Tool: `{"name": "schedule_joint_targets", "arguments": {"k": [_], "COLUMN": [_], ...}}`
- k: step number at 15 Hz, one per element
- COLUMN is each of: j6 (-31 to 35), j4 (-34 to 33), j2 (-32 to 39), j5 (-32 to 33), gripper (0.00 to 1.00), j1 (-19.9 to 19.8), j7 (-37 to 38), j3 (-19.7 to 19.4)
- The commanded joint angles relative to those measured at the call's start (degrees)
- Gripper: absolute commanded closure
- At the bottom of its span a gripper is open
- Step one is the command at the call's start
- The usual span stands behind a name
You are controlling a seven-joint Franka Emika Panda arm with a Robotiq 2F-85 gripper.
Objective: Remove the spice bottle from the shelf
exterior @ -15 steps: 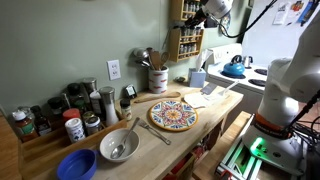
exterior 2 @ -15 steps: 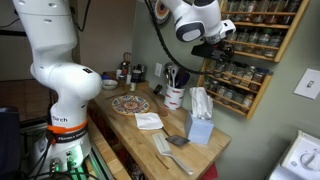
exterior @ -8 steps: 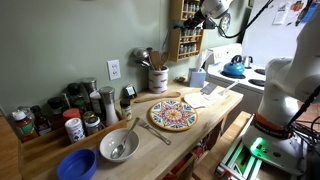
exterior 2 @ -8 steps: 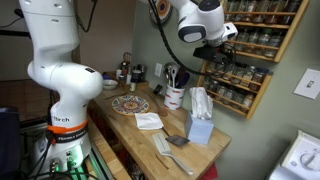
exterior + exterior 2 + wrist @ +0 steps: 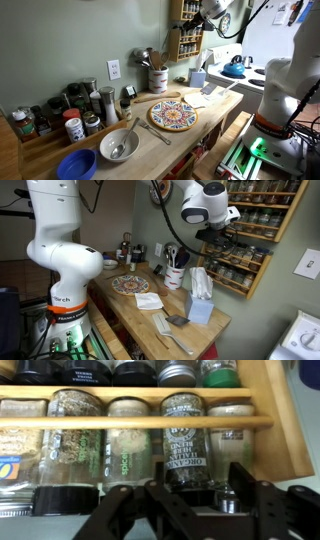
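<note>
A white robot arm (image 5: pixel 58 255) reaches up to the wall-mounted wooden shelf (image 5: pixel 268 232), its tool (image 5: pixel 218 227) held right at the rack's front edge among the rows of small dark jars, as seen in both exterior views. In the wrist view the tool (image 5: pixel 198 498) comes in from the bottom of the frame with its dark fingers (image 5: pixel 244 485) standing apart and still closing. Directly above the gap between them is a spice bottle (image 5: pixel 183 445) with a black label and a dark cap. The bottle stands upright on its tier of the shelf (image 5: pixel 283 420), behind the thin wooden rail that crosses its front, second from the end board. It sits between a jar of pale contents (image 5: pixel 127 438) on one side and a lighter jar (image 5: pixel 229 432) on the other; whether the fingers touch the bottle cannot be told. In an exterior view the tool (image 5: pixel 203 14) meets the front of the shelf (image 5: pixel 187 42) above the wooden table (image 5: pixel 222 100), where a patterned plate (image 5: pixel 173 114), a grey bowl (image 5: pixel 118 146) holding a spoon and a blue bowl (image 5: pixel 77 164) lie well below and apart from the rack.
</note>
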State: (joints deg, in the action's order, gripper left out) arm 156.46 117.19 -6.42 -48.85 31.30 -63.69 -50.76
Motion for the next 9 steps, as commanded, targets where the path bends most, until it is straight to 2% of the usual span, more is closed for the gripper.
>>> {"name": "schedule_joint_targets", "arguments": {"k": [1,5,9], "j6": [-2.91,-4.04,-5.06], "j4": [-2.08,-2.97,-3.89], "j2": [2.49,3.64,5.04], "j5": [-3.90,-5.74,-7.18], "gripper": [0.35,0.29,0.27], "j1": [0.58,0.40,0.24], "j7": [-2.95,-4.26,-5.05], "j3": [-1.71,-2.18,-2.46]}}
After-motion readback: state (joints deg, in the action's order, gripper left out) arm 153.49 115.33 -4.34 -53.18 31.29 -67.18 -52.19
